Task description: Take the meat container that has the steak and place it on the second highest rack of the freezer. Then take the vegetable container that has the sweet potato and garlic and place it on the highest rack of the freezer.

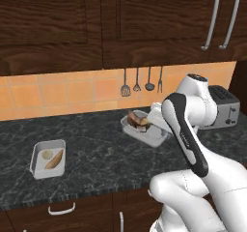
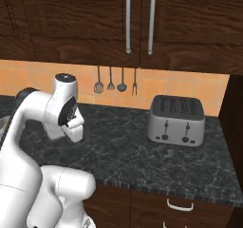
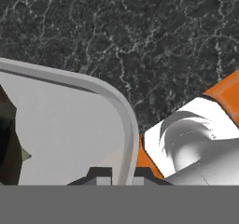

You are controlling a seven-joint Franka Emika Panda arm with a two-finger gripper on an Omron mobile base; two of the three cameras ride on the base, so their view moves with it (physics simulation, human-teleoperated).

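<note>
We see the hand (image 3: 115, 174) straddling the rim of the shallow grey meat tray (image 1: 153, 135), fingers closed on its wall; the dark red-brown steak chunk (image 1: 139, 121) lies inside, left of the silver four-slot toaster (image 1: 223, 108) on the black marble table (image 1: 96, 153)

dark red-brown steak (image 1: 139, 120) in a pale grey tray (image 1: 153, 136) on black marbled counter (image 1: 96, 153).

bare counter (image 1: 96, 153) between 2 trays, toaster (image 2: 176, 120) well right
</note>
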